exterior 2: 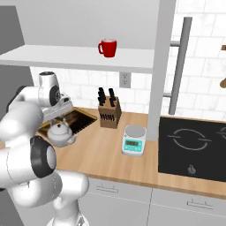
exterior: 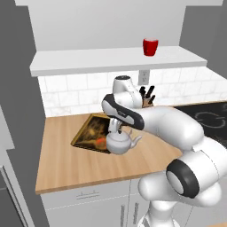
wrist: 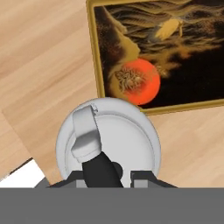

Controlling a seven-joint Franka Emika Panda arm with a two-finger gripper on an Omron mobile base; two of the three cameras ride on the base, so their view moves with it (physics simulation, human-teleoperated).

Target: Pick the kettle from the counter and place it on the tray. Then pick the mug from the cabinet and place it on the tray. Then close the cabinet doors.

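You have the kettle hanging from the gripper, whose jaws are partly closed on the arched dark handle, and in the left base view it looks lifted off the counter at the near right corner of the tray. The hand view puts the kettle body over bare wood, with only its far edge reaching the tray's tan rim, so you are not over the landing spot yet. Carry it further in over the dark patterned inside before you lower, so that the whole base comes down inside the rim and not straddling it. Keep the hand level, because the kettle hangs from its handle and may swing, and watch the spout, which points away from the tray toward the open counter. Lower until the base rests flat, and only then let the jaws open. By count, you have one kettle, one tray, and one red mug waiting up on the white shelf of the cabinet. Along the counter you also have one knife block and one small kitchen scale, the block right beside the tray and the scale well apart from it.
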